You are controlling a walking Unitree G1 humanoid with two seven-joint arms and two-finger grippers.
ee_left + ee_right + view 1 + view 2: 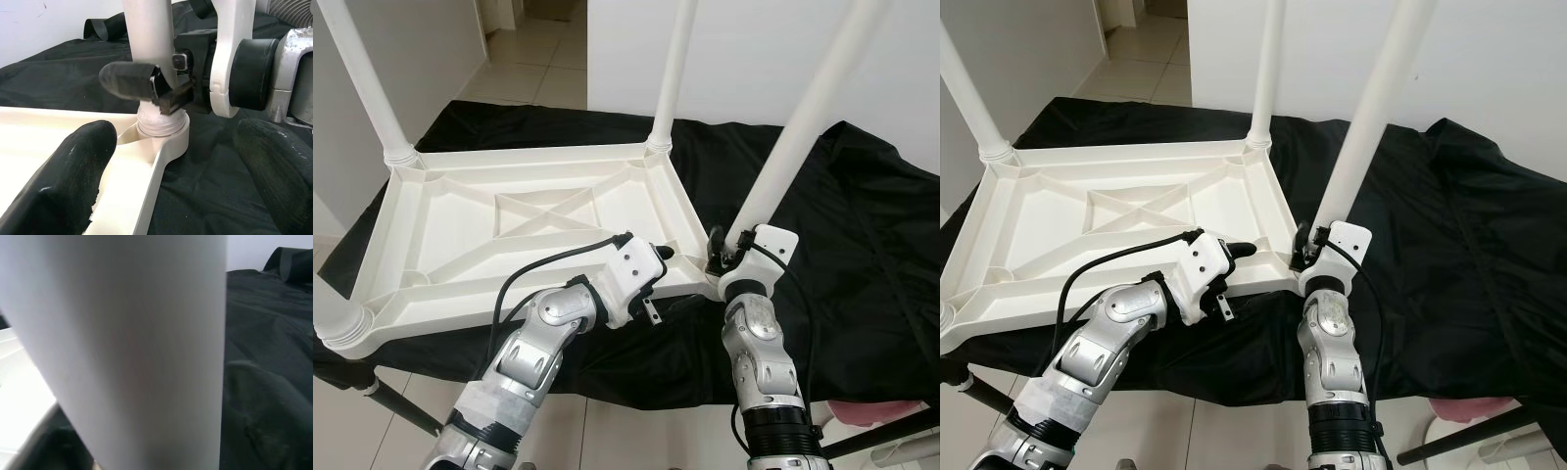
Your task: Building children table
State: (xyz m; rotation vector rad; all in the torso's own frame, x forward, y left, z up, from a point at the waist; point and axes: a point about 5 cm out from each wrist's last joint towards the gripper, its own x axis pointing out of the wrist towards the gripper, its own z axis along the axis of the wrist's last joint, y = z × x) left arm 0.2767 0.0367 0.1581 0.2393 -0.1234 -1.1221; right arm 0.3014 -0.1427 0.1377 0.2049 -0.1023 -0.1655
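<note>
Cloth (862, 255) underlies tabletop (460, 245); right gripper (718, 247) clasps leg (793, 137).

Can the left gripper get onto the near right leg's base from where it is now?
Probably not cleanly: the right gripper already clamps that leg just above its socket, blocking the left gripper.

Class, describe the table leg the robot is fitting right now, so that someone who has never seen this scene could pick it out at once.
Find the white plastic tabletop lying upside down on the black cloth, with legs sticking up from its corners. Go to the corner nearest the robot's right arm. The leg there is the one gripped near its base by the right gripper.
</note>
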